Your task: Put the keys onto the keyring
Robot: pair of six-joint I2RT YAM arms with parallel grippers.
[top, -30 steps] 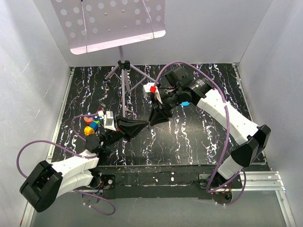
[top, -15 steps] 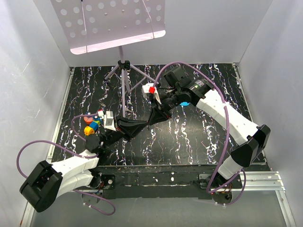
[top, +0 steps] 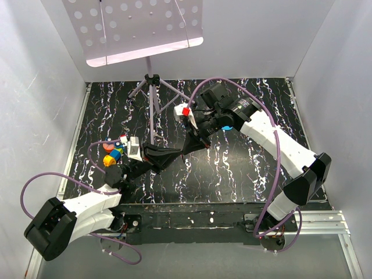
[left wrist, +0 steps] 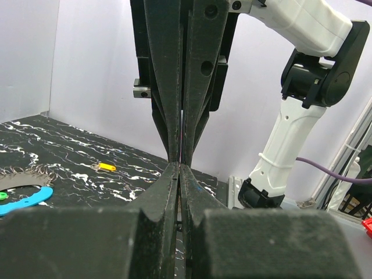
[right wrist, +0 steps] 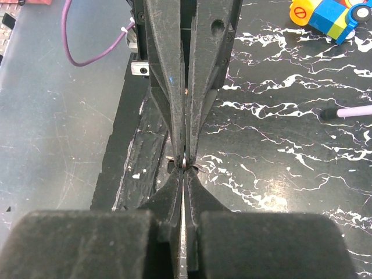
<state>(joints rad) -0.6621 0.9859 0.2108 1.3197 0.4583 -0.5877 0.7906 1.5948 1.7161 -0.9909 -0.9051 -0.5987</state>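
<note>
My left gripper (top: 183,153) and right gripper (top: 188,147) meet tip to tip above the middle of the mat, both shut. In the right wrist view a thin silvery sliver, a key (right wrist: 183,161) seen edge-on, sits pinched where my right gripper (right wrist: 183,170) meets the left fingers (right wrist: 168,70). In the left wrist view my left gripper (left wrist: 179,167) is shut below the right fingers (left wrist: 165,75). The keyring lies on the mat: a blue band (left wrist: 26,200) with a grey chain loop (left wrist: 29,173), part hidden under the right arm in the top view (top: 227,127). Another key with a yellow tag (left wrist: 106,167) lies beyond it.
Coloured toy blocks (top: 113,151) sit at the mat's left, also in the right wrist view (right wrist: 325,13). A music stand's tripod (top: 152,87) stands at the back centre, one purple leg (right wrist: 349,111) reaching forward. White walls enclose the mat (top: 244,168).
The right wrist has shifted very slightly; the right gripper has just closed, the left stays shut, and both stay tip to tip.
</note>
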